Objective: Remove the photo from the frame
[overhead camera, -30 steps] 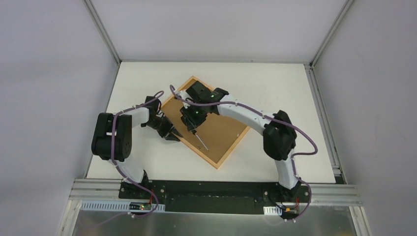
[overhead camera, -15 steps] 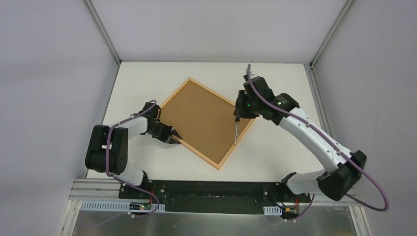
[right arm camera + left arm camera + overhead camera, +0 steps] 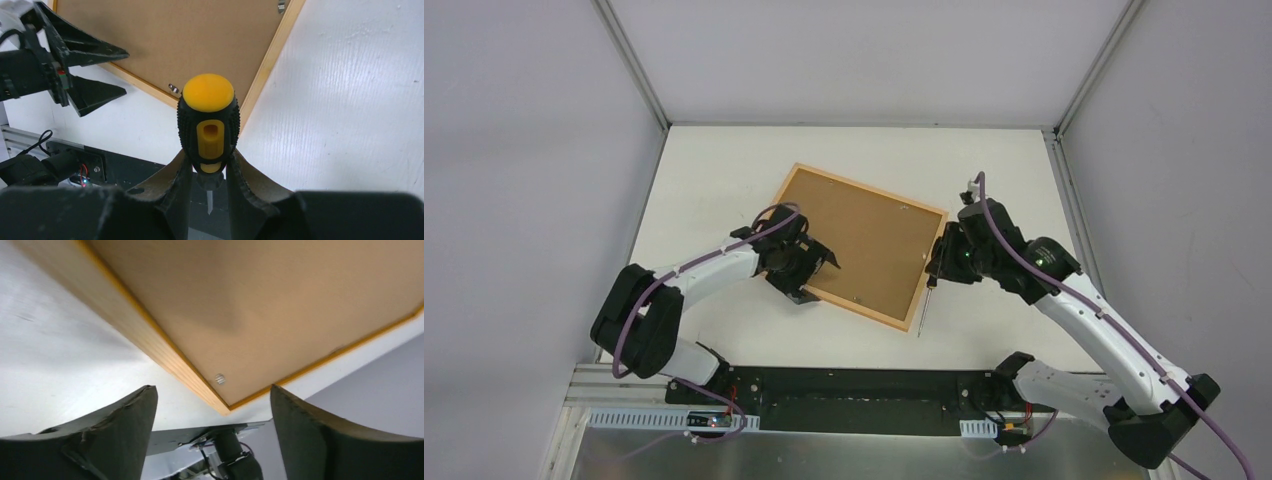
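Orange frame [image 3: 871,189] corner at left gripper [image 3: 812,279]

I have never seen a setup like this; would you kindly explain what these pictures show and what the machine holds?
These are two robot arms bolted to a white table. The wide picture comes from a fixed camera above and behind them; the other two come from a camera on each wrist. On the table lies a picture frame, back side up, so its brown backing board shows, not the photo. The left pincer is open at the frame's near edge, holding nothing. The right pincer grips a black-and-yellow screwdriver beside the frame's right edge.
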`<state>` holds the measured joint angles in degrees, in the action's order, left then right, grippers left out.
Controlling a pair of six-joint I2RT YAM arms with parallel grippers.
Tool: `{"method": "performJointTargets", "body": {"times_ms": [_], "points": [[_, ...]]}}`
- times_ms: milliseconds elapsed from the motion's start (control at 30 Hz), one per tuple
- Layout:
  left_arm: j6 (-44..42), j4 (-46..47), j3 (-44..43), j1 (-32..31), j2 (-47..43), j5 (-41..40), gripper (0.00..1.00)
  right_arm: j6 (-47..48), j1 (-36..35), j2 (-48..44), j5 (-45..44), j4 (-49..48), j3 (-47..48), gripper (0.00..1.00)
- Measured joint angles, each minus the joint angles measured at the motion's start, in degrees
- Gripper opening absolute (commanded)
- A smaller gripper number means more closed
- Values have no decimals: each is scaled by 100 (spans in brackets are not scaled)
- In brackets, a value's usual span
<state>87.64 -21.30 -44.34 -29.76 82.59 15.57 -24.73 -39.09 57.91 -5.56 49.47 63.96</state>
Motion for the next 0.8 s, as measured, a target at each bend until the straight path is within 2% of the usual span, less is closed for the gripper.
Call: {"method": "performJointTargets", "body": {"times_ms": [200, 400, 467, 600, 667, 800], "points": [[-1808, -396, -682, -468, -402, -249, 99, -125, 0, -201, 201, -61, -437, 0], [-4481, -1408, -1493, -201, -769, -1095, 99, -190, 0, -273, 535, -127, -520, 0], [-5187, -1510, -1606, 186, -774, -1298, 99, -271, 0, -365, 684, -160, -603, 0], [-6266, -1561, -1757, 1541, -382, -1460, 99, -393, 0, -396, 979, -168, -645, 0], [-6699, -1541, -2002, 2218, 103, -1392, 99, -424, 0, -393, 1084, -162, -645, 0], [-7381, -1471, -2756, 2835, 1294, -1086, 94, -420, 0, -302, 1196, -153, -640, 0]]}}
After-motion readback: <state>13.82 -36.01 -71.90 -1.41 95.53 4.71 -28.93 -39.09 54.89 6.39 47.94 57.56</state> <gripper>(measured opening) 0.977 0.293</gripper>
